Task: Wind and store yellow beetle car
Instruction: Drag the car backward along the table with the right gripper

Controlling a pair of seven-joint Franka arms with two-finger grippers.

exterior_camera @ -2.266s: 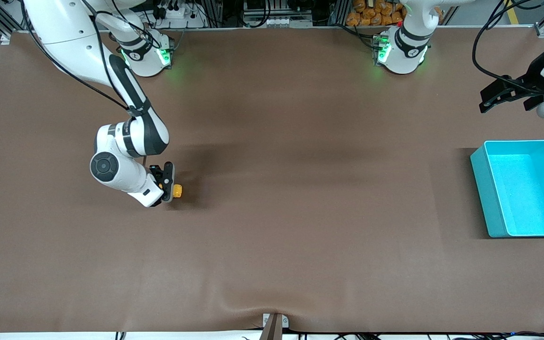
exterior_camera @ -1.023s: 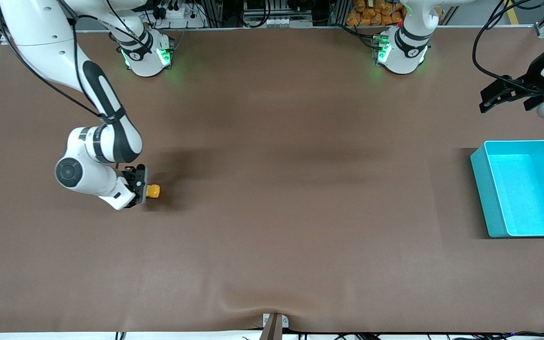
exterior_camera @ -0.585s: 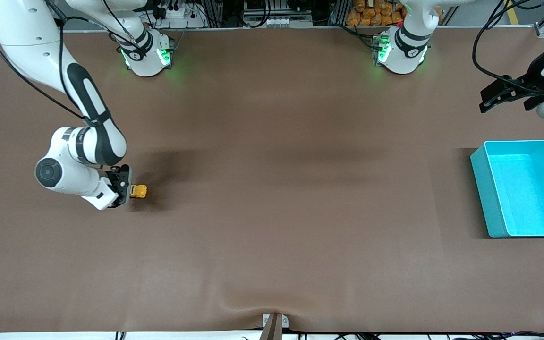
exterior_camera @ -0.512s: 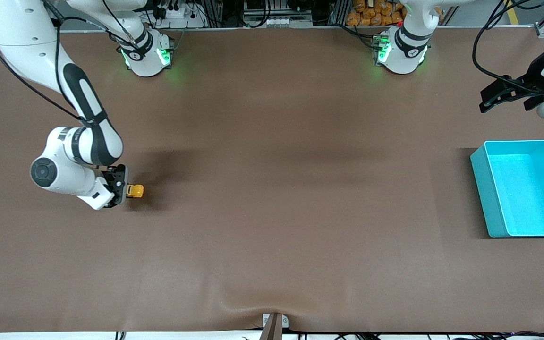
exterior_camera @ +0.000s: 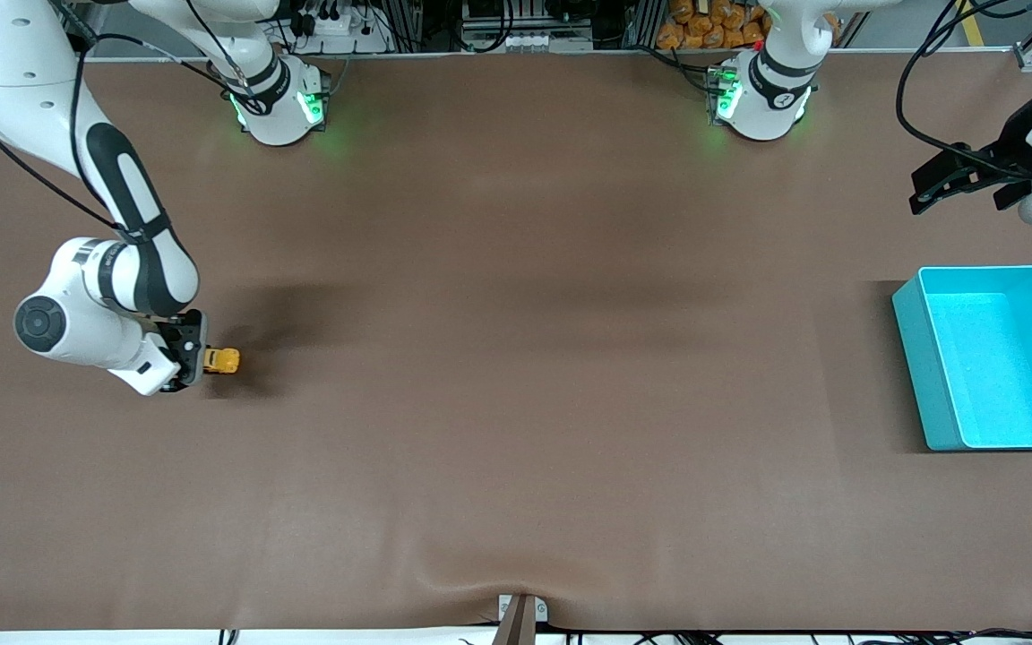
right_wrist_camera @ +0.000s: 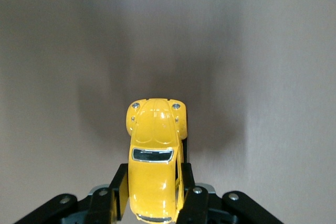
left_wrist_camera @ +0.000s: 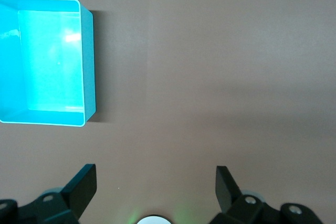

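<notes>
Even overhead light, front view bright and sharp across the brown bench. Soft wide shadow bands ran across mid-bench; a darker patch lay beside the yellow beetle car. Green base LEDs spilled glow onto the bench top edge. The turquoise bin cast a dark shadow toward the right arm's end; a white glare spot showed on its floor in the left wrist view. Right wrist view: car crisp with small highlights, vertical shadow streaks, dim corners.

open brown table (only the turquoise bin obstructs).
</notes>
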